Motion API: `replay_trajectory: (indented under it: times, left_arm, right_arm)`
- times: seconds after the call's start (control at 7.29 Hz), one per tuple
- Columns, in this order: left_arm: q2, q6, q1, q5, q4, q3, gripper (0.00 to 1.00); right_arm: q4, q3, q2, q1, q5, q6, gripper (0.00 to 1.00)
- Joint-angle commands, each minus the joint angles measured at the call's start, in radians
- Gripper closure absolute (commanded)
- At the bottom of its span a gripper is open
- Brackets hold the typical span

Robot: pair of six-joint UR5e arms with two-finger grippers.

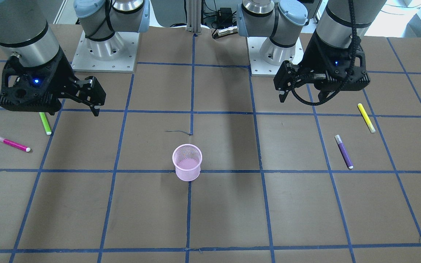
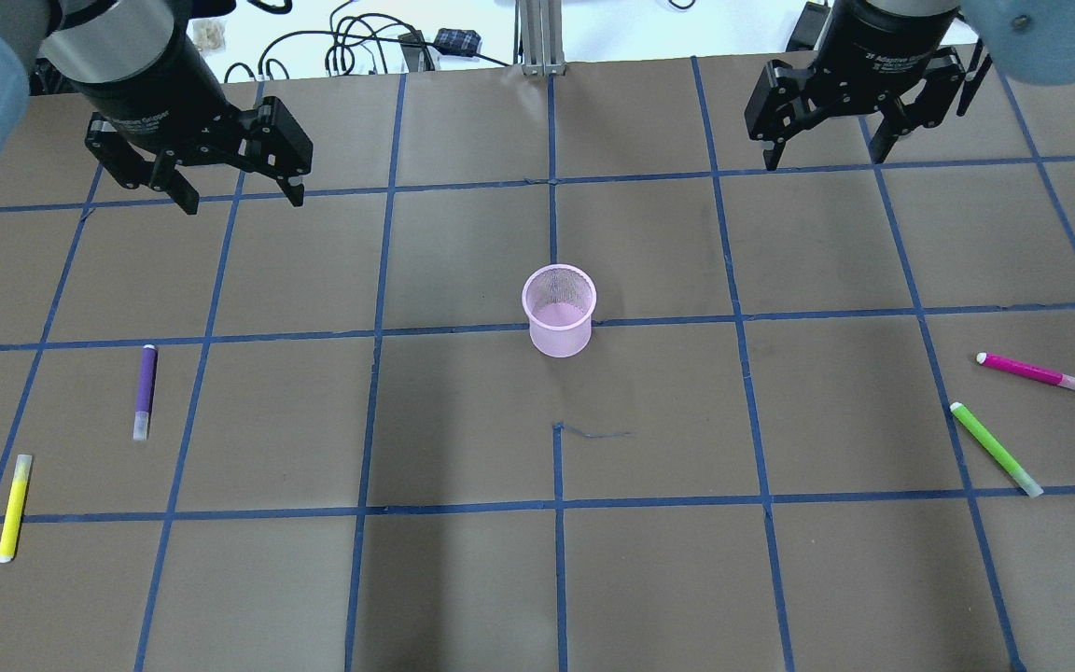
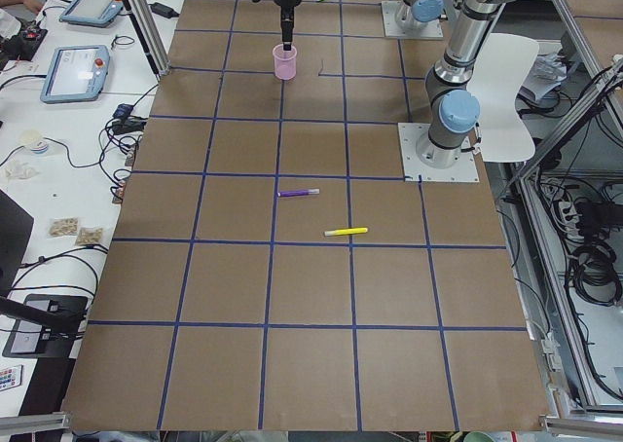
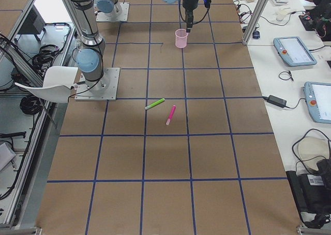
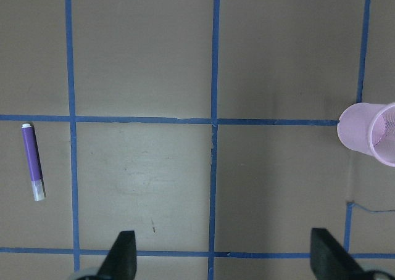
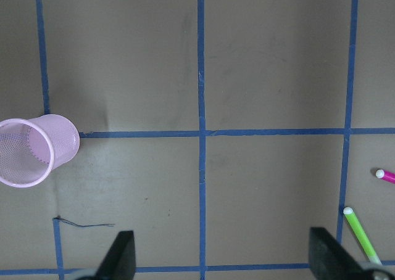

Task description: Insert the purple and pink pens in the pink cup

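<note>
Cup (image 2: 559,338) is standing empty; purple pen (image 2: 145,392) is lying at its 9 o'clock, pink pen (image 2: 1034,372) at 3. Left gripper (image 2: 244,201) and right gripper (image 2: 822,159) are hovering wide open, holding nothing.

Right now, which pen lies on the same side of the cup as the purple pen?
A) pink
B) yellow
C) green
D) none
B: the yellow pen lies near the purple pen on the robot's left of the cup, while the green pen and pink pen lie on its right.
</note>
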Motion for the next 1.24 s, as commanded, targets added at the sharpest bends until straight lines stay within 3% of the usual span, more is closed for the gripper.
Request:
replay_trajectory:
  times: [0.0, 0.41, 0.82, 1.1]
  left_arm:
    - [-0.002, 0.000, -0.001, 0.001, 0.000, -0.001, 0.00]
    - [-0.002, 0.000, 0.000, 0.004, -0.001, -0.001, 0.00]
    - [-0.002, 0.002, 0.002, 0.001, 0.000, 0.001, 0.00]
    - [-0.003, 0.002, 0.002, 0.001, 0.000, 0.001, 0.00]
  right_arm:
    - [0.000, -0.001, 0.002, -0.033, -0.005, -0.302, 0.00]
    - [0.031, 0.011, -0.001, -0.286, -0.007, -0.919, 0.00]
    - [0.006, 0.030, 0.001, -0.366, -0.083, -1.350, 0.00]
    - [-0.163, 0.150, 0.004, -0.487, -0.076, -1.536, 0.00]
